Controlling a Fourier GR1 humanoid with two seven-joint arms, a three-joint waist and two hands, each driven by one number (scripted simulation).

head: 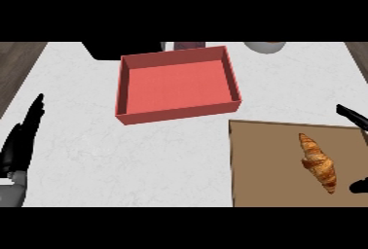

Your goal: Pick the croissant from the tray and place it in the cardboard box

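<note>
As the croissant (318, 163) lay lengthwise on the brown tray (266, 165) at the lower right of the white marbled counter (129, 160), the robot's right hand (351, 115) showed only at the view's right edge. One dark finger reached in above the pastry and what looked like the thumb (359, 186) sat below it. The two were spread wide apart, and neither touched the croissant. The red-walled cardboard box (179, 113) stood apart from the tray, up and to the left of its near corner, open-topped and with nothing visible inside. By that showing the task was at its start: the pick had not been made, and the grasp, the lift, the carry across to the box and the release were all left to do. The right hand appeared placed to close on the croissant from its outer side, though most of the palm was out of frame. The left hand (20, 141) rested at the left edge of the counter, its fingers straight, held together and pointing up, holding nothing. Along the far edge sat a dark object (122, 48), a smaller dark item (188, 44) and a pale round vessel (266, 46), each cut off by the frame. No brand, label or readable writing appeared on the box, the tray or anything else.
</note>
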